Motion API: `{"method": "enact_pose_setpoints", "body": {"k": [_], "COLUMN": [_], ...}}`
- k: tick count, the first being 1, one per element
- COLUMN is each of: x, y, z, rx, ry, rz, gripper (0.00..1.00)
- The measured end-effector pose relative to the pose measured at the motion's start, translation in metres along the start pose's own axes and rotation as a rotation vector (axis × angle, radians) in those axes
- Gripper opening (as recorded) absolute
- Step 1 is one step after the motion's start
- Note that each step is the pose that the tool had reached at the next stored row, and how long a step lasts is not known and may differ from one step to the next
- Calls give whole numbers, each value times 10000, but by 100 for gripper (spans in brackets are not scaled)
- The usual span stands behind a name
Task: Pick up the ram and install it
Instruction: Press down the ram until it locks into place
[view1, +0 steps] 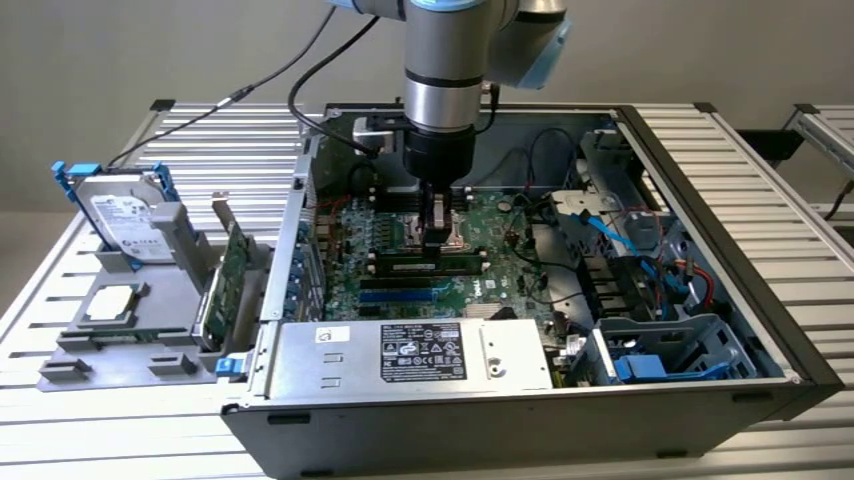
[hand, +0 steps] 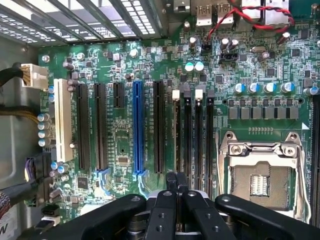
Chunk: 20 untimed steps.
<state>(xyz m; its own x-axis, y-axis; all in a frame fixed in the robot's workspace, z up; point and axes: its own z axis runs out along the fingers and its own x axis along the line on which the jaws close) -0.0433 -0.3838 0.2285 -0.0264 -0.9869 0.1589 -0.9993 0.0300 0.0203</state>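
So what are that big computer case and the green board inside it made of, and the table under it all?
The computer case looks like sheet metal, dark outside and bare grey inside, with thin folded edges. The green board seems the usual resin circuit board, glossy green with fine traces and plastic-looking black, blue and white slots. The table appears to be matte silver aluminium slats, judging by the ribbed profile.

A robotics lab or test bench: an open computer case (view1: 534, 290) sits on a slatted aluminium desk (view1: 747, 170), with a hard drive (view1: 123, 215) racked in a grey fixture (view1: 114, 345).
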Motion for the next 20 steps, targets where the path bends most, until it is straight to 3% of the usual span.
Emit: {"method": "enact_pose_setpoints", "body": {"k": [16,18,20], "x": [-45,-43,-23], "y": [0,-6,-8], "z": [67,19,-75], "rx": [-8,4,-5], "ry": [3,-28,-3], "rz": [34,38,39], "gripper": [11,11,11]}}
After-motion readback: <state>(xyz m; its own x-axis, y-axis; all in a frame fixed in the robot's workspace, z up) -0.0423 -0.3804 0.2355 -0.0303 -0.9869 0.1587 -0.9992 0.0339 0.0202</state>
